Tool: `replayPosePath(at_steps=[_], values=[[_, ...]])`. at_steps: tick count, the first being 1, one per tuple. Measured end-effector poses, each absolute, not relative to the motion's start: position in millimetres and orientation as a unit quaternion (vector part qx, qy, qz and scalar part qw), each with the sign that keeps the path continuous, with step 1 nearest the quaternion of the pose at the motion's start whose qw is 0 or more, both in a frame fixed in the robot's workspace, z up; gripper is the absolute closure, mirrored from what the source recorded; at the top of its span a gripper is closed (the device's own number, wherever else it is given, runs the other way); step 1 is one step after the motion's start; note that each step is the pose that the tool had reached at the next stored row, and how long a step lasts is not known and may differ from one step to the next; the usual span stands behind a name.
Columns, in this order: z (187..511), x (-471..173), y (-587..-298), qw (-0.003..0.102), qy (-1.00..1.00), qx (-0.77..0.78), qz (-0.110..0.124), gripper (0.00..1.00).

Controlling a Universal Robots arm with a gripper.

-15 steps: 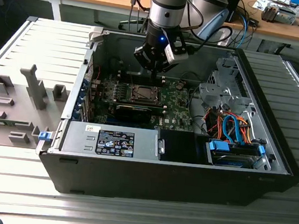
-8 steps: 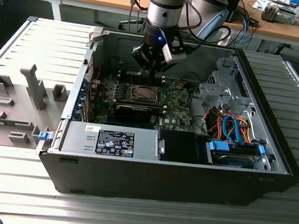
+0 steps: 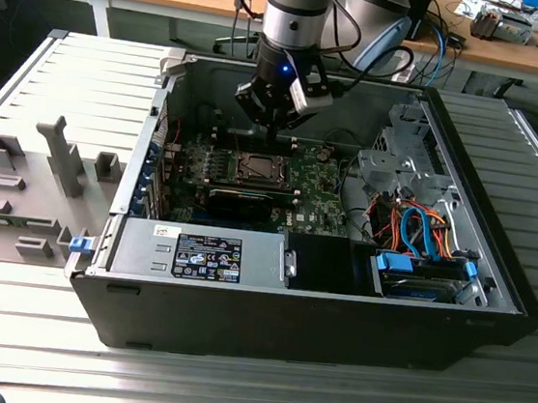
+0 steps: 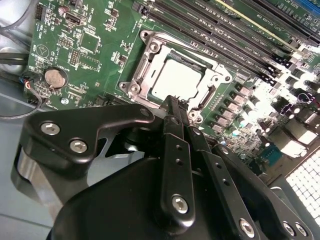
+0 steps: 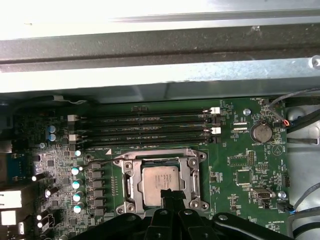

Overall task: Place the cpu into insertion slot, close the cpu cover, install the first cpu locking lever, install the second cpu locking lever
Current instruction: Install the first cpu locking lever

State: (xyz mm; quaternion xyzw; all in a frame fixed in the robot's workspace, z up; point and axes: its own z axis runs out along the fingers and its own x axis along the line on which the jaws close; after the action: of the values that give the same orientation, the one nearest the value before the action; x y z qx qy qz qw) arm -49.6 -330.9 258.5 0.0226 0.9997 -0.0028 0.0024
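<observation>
gripper point(image 4: 173, 102): its black body covers one edge of the insertion slot point(image 4: 177, 80) in both wrist views; whether the fingertips touch anything there cannot be told.
cpu point(image 5: 159, 185): one edge hidden behind the gripper tips in the first wrist view.
cpu cover point(image 5: 159, 156): too small to make out in the exterior view; its near edge is hidden in both wrist views.
locking levers: thin parts beside the socket, position cannot be told.
motherboard point(image 5: 245, 170): cut off at the edges of the first wrist view.
arm point(image 3: 296, 10): cut off by the exterior view's upper edge.
</observation>
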Motion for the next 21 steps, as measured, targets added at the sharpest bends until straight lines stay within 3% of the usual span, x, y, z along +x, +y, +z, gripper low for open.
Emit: replayPosePath(at_steps=[21], values=[[258.5,-56.1,-330.9,0.002,1.000,0.023,-0.003,0.89]])
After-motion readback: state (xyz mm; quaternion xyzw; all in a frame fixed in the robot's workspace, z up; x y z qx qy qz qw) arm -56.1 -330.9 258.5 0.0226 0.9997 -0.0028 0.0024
